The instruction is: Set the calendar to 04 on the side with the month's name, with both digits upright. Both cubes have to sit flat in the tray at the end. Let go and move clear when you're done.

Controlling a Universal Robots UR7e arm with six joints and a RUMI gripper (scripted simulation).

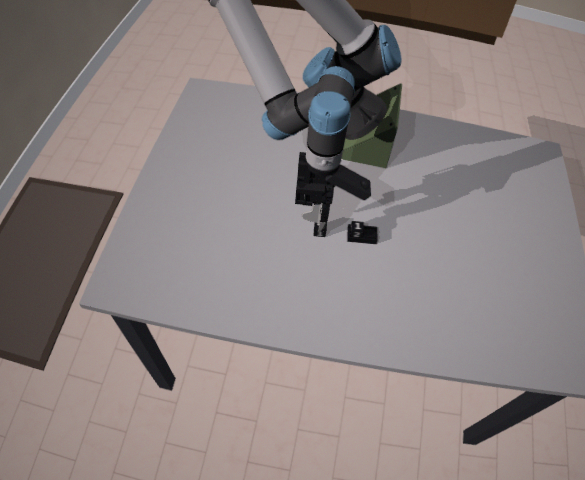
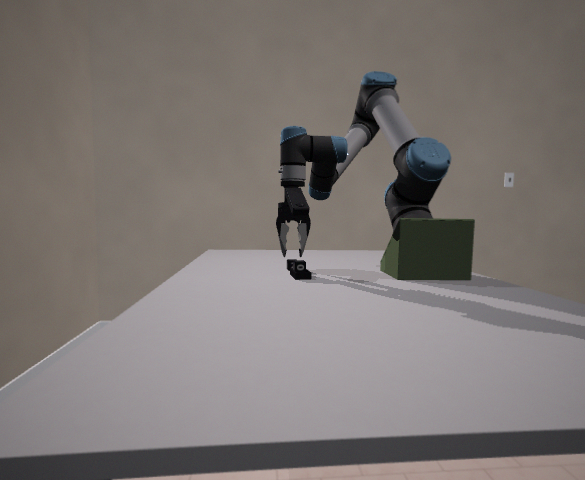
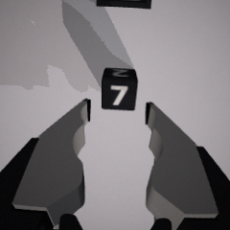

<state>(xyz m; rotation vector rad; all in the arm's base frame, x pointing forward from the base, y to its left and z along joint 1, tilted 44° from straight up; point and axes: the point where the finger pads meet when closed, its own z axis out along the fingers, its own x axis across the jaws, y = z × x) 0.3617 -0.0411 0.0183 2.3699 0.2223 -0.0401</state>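
Observation:
A loose black cube lies on the grey table, with a white 7 on the face turned toward the wrist camera. My gripper is open and points straight down, just above this cube. Its fingertips stand at either side of the cube's near edge and do not touch it. In the top view the fingers partly cover the cube. To its right lies the black tray with the other cube in it, showing a 1 on top and a 2 on the near side. The tray's edge shows at the top of the wrist view. In the exterior view the gripper hangs just over the black pieces.
The arm's green base block stands on the table behind the tray and also shows in the exterior view. A dark mat lies on the floor left of the table.

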